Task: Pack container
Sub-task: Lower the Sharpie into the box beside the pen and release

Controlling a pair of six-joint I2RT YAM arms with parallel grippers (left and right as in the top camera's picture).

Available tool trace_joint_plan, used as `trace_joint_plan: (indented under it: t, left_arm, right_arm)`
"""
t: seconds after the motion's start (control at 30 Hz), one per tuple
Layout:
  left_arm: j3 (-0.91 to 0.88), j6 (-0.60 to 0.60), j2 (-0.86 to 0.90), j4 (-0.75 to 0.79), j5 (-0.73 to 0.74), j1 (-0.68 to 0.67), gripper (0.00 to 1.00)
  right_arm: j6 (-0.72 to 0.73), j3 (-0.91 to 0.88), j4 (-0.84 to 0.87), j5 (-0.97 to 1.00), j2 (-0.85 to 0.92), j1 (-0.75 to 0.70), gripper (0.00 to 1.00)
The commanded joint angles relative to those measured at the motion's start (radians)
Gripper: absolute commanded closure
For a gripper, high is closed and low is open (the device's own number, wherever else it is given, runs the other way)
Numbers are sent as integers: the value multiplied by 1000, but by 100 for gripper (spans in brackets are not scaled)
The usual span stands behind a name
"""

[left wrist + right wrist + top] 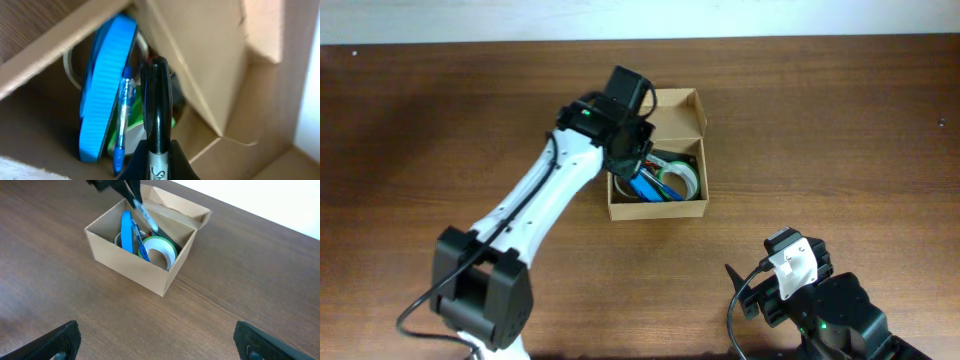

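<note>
- Two arms are sharing this setup, and the left one is reaching over the container [658, 209]. It's a plain tan cardboard box that is sitting on the brown wooden worktop [840, 130], roughly mid-worktop, with its flap lid [678, 112] standing open on the far side.
- On that arm, the left end effector [157, 167] is clamping a black marker [156, 100]. Its fingers are pinching the barrel from both sides, and the marker is pointing down into the box's open top.
- Inside, a flat blue ridged thing [107, 85] is standing on its edge around the middle of the box. A blue pen [122, 125] is leaning just beside it, between it and the marker in the left wrist view.
- Over at the box's right end, a tape roll [160, 250] with a green rim is lying tilted, and a clear-ish roll [72, 70] is peeking out from behind the blue thing.
- Meanwhile the right end effector [156, 330] is hanging wide open with nothing between its fingers. It is sitting near the worktop's near right corner, well apart from the box and facing it.
- In the right wrist view the marker is coming out blurry, so I can't tell whether its tip is touching anything.
</note>
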Motion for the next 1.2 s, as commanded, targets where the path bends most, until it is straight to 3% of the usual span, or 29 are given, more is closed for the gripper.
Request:
trace_joint_plan:
  t: [0.0, 0.93, 0.97, 1.03, 1.17]
  left_arm:
    - [29, 32, 34, -3, 29, -25, 94]
    - [50, 51, 160, 11, 13, -60, 93]
    - [50, 50, 160, 11, 10, -60, 87]
    - [50, 50, 160, 11, 10, -60, 61]
    - [50, 50, 160, 12, 10, -60, 55]
  right_arm:
    - [11, -5, 3, 1, -5, -5, 1]
    - [11, -5, 3, 1, -5, -5, 1]
    - [11, -5, 3, 1, -5, -5, 1]
    - [11, -5, 3, 1, -5, -5, 1]
    - [11, -5, 3, 1, -5, -5, 1]
